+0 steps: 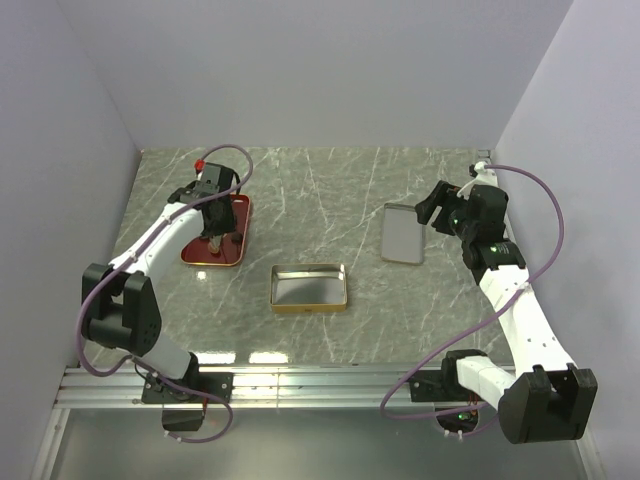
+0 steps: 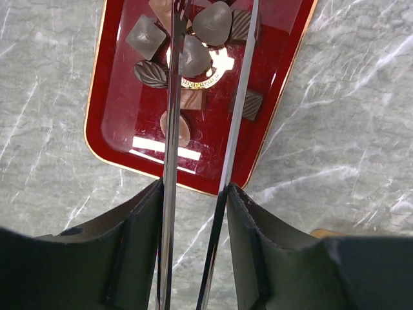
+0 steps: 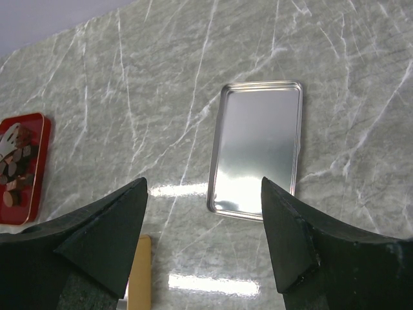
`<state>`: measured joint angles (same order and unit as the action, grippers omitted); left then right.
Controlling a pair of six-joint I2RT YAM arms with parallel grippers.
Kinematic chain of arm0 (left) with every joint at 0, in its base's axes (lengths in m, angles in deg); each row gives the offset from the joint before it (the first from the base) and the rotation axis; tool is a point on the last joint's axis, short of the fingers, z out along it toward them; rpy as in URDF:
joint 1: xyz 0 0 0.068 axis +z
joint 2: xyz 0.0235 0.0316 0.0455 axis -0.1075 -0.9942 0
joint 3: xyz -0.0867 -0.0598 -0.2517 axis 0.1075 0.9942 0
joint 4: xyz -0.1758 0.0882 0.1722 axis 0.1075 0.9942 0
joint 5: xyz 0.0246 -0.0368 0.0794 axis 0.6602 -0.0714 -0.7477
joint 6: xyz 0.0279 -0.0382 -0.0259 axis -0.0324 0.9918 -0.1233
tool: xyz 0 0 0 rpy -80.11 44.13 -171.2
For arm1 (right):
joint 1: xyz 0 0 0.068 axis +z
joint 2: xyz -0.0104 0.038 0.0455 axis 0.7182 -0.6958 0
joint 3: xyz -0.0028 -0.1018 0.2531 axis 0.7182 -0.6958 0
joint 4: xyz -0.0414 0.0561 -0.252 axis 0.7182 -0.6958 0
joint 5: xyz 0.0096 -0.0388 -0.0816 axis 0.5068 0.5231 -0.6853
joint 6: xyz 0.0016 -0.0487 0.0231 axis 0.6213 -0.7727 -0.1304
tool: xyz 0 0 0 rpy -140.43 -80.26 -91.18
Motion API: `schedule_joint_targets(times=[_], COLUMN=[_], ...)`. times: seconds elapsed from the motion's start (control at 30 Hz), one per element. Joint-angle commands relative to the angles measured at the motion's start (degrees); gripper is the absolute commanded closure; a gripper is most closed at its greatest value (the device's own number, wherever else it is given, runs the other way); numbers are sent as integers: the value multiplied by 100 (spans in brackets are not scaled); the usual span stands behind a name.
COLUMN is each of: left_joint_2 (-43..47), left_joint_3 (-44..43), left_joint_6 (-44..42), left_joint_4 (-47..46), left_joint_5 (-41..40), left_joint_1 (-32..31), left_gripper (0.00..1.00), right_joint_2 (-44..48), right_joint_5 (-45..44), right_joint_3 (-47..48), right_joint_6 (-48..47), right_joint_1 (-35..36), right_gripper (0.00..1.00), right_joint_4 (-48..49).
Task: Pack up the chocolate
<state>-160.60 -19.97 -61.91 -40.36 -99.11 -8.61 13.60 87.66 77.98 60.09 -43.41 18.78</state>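
Several dark and light brown chocolates (image 2: 193,57) lie on a red tray (image 2: 116,123), which sits at the left in the top view (image 1: 190,252). My left gripper (image 2: 193,194) is over the tray (image 1: 215,222) and shut on metal tongs (image 2: 171,129). The tong blades stand apart on either side of two rounded chocolates; the tips run out of frame. An open gold tin (image 1: 309,287) lies empty at centre front. My right gripper (image 3: 203,184) is open and empty, held above the table by the silver lid (image 3: 258,155).
The silver lid (image 1: 402,233) lies flat at the right, next to my right gripper (image 1: 432,208). An edge of the gold tin shows in the right wrist view (image 3: 139,271). White walls close in the marbled table on three sides.
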Motion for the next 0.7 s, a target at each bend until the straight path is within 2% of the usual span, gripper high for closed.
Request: schedule_joint_targets(times=[0.0, 0.43, 0.67], left_joint_2=[-24, -208, -156], left_joint_3=[-168, -212, -282], left_joint_6=[-135, -337, -408], left_joint_4=[-227, -360, -254], left_joint_5=[4, 65, 197], left_joint_1=[37, 178, 204], left_gripper=[52, 56, 64], right_joint_2=[-6, 2, 29], right_joint_5=[-111, -129, -138], right_joint_3=[-3, 6, -3], right_joint_6=[-72, -98, -89], right_joint_1=[49, 57, 49], right_gripper=[23, 23, 23], right_joint_4=[172, 154, 154])
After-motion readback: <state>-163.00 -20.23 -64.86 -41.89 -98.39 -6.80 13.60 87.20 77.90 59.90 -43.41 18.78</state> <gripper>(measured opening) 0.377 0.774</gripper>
